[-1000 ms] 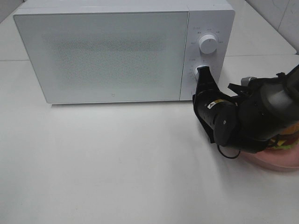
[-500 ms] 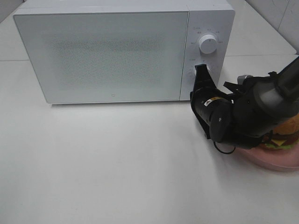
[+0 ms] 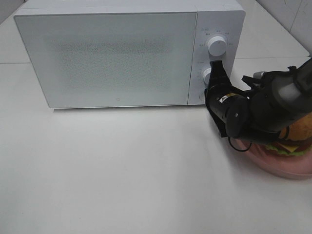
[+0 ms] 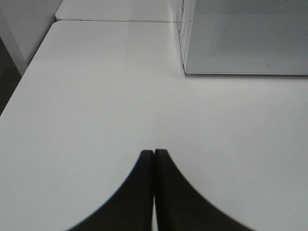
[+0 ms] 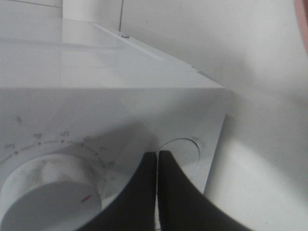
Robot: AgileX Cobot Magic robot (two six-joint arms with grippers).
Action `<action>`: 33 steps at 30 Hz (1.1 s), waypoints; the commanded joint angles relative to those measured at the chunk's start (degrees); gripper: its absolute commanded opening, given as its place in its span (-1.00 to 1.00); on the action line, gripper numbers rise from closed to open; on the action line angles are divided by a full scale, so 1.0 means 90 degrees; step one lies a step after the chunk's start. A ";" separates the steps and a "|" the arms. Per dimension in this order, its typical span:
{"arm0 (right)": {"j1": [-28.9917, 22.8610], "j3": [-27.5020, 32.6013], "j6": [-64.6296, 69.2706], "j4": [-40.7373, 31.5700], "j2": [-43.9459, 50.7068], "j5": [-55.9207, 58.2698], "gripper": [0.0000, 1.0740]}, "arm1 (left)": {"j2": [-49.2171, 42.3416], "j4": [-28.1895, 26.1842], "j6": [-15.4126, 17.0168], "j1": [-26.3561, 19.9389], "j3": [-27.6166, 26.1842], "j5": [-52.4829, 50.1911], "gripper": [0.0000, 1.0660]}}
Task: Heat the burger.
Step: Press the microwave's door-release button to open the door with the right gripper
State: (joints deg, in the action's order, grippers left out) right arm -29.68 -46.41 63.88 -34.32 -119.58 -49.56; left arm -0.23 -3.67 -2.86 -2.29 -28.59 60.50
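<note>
Burger (image 3: 299, 135) more exposed; right fingers (image 3: 218, 70) (closed) shifted a little.

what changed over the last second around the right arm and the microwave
The right gripper, jaws shut, slid a little right on the microwave's control panel, so the lower knob now shows beside its tip. The arm behind it swung away, uncovering more of the burger. Nothing was gripped or released. The microwave door stayed closed, and the burger stayed on its pink plate.
</note>
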 commanded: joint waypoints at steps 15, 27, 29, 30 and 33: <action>0.0051 -0.0439 0.0178 0.0261 -0.0293 -0.0267 -1.00 | -0.0134 -0.0038 0.0000 -0.0019 0.0013 -0.0089 -0.99; 0.0051 -0.0497 0.0153 0.0223 -0.0306 -0.0554 -1.00 | -0.0134 -0.0038 0.0000 -0.0019 0.0013 -0.0089 -0.99; 0.0051 -0.0547 0.0140 0.0223 -0.0312 -0.0554 -1.00 | -0.0134 -0.0038 0.0000 -0.0019 0.0013 -0.0089 -0.99; 0.0051 -0.0592 0.0127 0.0229 -0.0312 -0.0547 -1.00 | -0.0127 -0.0045 0.0000 -0.0019 0.0013 -0.0089 -0.99; 0.0051 -0.0726 0.0019 0.0236 -0.0312 -0.0541 -1.00 | -0.0127 -0.0045 0.0000 -0.0019 0.0013 -0.0089 -0.99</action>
State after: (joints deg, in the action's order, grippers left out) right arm -29.68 -49.90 65.26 -34.03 -122.73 -48.53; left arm -0.23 -3.67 -2.86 -2.29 -28.59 60.50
